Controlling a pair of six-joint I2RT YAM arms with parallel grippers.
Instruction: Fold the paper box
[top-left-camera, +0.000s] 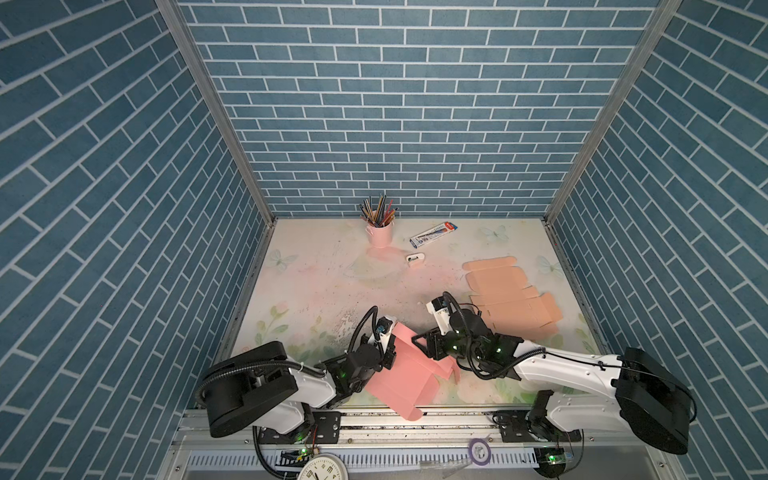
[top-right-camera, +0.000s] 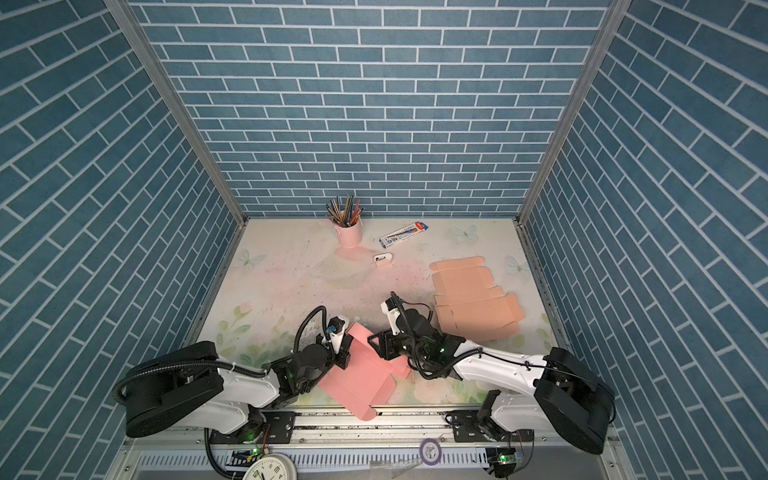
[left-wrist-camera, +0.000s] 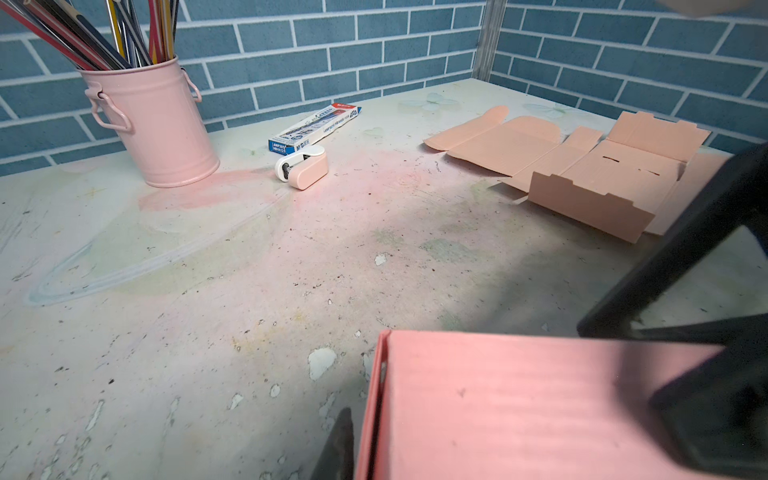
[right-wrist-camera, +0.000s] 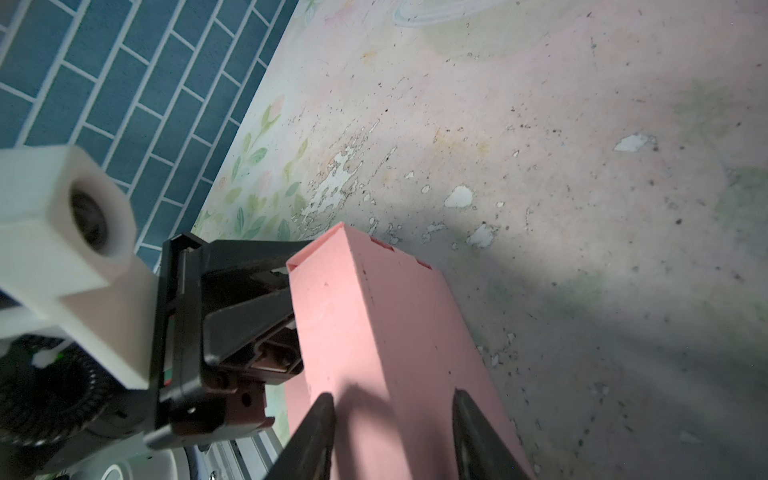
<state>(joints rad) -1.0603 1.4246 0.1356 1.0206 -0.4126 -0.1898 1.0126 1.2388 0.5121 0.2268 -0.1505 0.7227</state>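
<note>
My half-folded pink paper box (top-left-camera: 399, 378) sits at the near edge of the worn, flower-printed table (top-left-camera: 324, 282). It is tilted, and in both top views one corner hangs out over the front rail. The left gripper (right-wrist-camera: 297, 272) is clamped onto the end of the box's long raised wall, and I judge that grip is what keeps the box tilted. The right gripper (right-wrist-camera: 394, 397) has its jaws apart. It hangs over the same wall further along, with the pink face showing between its fingers (right-wrist-camera: 324, 432), and it holds nothing.

I expect the box to be very light, thin ribbed card that is stiff along its panels but springy at every crease. A flap pressed down will probably lift again unless its tab goes fully home. The card should also dent easily under a hard pinch and slide freely on the tabletop.

I would take hold on the doubled wall close to a crease, where the card is thickest, and never on a single loose flap. The right claw is best used for pressing. A flat peach cardboard blank (top-left-camera: 511, 299) lies well apart, at the right of the top views.
</note>
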